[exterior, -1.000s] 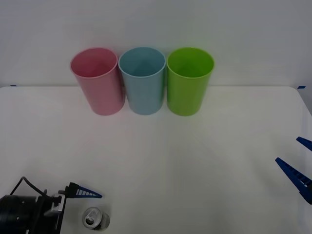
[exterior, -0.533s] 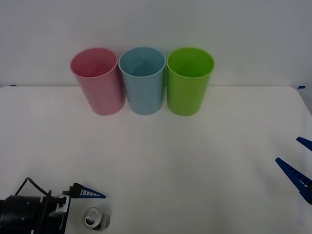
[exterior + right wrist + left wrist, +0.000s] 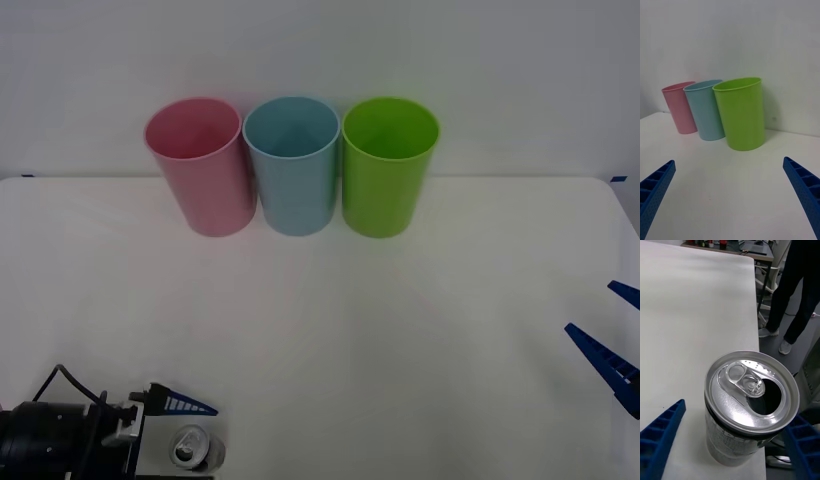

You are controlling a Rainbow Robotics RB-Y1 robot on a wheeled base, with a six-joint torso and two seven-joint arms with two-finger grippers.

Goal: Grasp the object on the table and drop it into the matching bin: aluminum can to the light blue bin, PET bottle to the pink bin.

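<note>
**Aluminum can between the left claw's spread fingers, near edge of tabletop**

Aluminum can (image 3: 196, 448) stands upright on the white tabletop (image 3: 330, 320), close to its near edge on the robot's left side. Its silver top with the pull-tab faces up and its opening is already punched. The left claw (image 3: 732, 442) is low at the can, with its blue ribbed fingers (image 3: 660, 435) spread, one on each side of the can body. In the left wrist view a gap shows between the can and one finger; whether the other finger touches the can I cannot tell, because the can hides that side. In the front view one blue fingertip (image 3: 185, 405) lies just behind the can, apart from it.

At the far side of the tabletop three bins stand in a row, close to each other: the pink bin (image 3: 200, 165) on the left, the light blue bin (image 3: 293, 165) in the middle, and a lime green bin (image 3: 388, 165) on the right. All three are upright and well apart from the can.

The right claw (image 3: 730, 195) waits at the right edge of the tabletop, its fingers wide apart and holding nothing.
</note>
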